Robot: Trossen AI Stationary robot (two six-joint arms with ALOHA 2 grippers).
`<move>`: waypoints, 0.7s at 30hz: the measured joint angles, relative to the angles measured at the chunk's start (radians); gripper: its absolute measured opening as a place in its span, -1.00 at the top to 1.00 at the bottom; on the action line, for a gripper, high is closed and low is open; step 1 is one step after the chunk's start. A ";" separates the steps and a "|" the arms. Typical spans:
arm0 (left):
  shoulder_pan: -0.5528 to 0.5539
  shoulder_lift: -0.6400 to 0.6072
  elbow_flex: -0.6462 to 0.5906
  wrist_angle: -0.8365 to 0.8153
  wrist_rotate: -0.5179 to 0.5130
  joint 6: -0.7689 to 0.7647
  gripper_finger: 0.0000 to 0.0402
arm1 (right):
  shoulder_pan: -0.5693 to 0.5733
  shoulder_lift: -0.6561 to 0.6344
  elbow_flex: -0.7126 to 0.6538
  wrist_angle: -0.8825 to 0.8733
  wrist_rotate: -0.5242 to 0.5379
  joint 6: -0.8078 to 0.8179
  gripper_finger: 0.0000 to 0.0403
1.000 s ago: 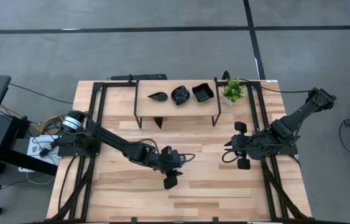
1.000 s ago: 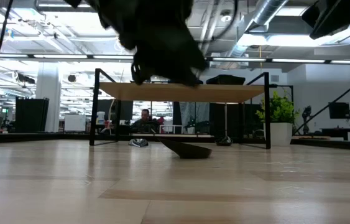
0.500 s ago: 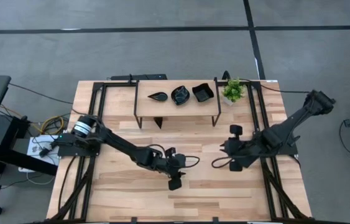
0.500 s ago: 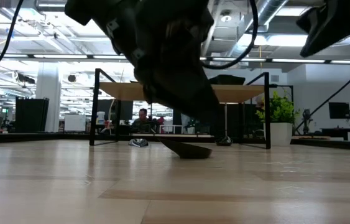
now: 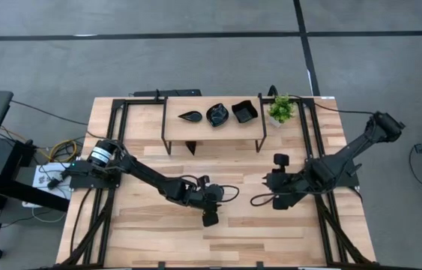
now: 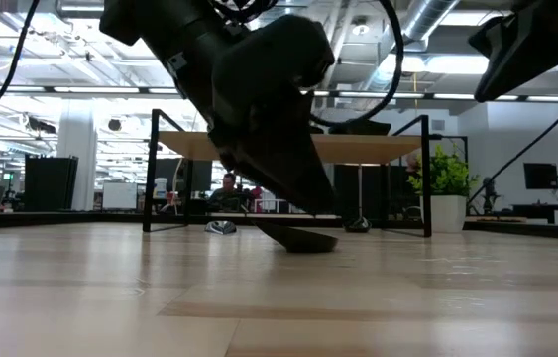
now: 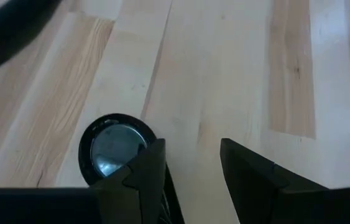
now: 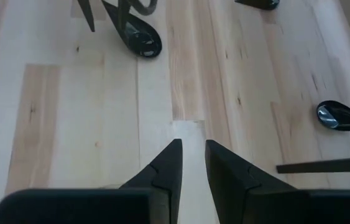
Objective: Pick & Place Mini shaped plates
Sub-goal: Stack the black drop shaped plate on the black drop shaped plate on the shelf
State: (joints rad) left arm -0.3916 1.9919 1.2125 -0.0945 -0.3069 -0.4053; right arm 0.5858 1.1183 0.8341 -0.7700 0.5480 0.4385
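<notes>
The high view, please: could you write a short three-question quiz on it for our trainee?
1. True or false: the shelf carries a teardrop dish, a scalloped round dish and a square dish.
2. Which dish sits nearest the potted plant? A) teardrop dish B) scalloped round dish C) square dish
3. Fill in: the left hand, out over the table in front of the shelf, has its fingers apart and holds ____.
Key: 1 true; 2 C; 3 nothing.
</notes>
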 joint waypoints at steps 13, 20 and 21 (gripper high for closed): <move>0.025 0.032 -0.001 -0.004 0.000 0.004 0.22 | 0.000 0.000 0.000 0.000 0.000 0.000 0.67; 0.024 0.037 -0.002 -0.008 0.000 0.005 0.22 | 0.000 0.000 0.000 -0.001 0.000 0.000 0.67; 0.024 0.037 -0.002 -0.008 0.000 0.005 0.22 | 0.000 0.000 0.000 0.000 0.000 0.000 0.67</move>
State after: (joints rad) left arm -0.3672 2.0293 1.2106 -0.1027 -0.3065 -0.4007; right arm 0.5861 1.1183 0.8337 -0.7704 0.5484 0.4385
